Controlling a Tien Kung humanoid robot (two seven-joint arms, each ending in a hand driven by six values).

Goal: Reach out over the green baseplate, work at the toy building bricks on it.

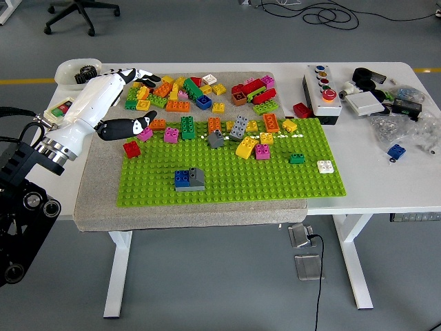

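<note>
Left hand hovers at the green baseplate's far-left corner, fingers spread, empty; the bricks look light, rigid — pinch their sides.

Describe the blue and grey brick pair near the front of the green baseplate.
The brick pair is a blue studded block on the left joined to a grey block with a sloped top on the right, shiny plastic by the look. It sits upright on the green baseplate, apart from other bricks, untouched. The left hand is well off.
</note>
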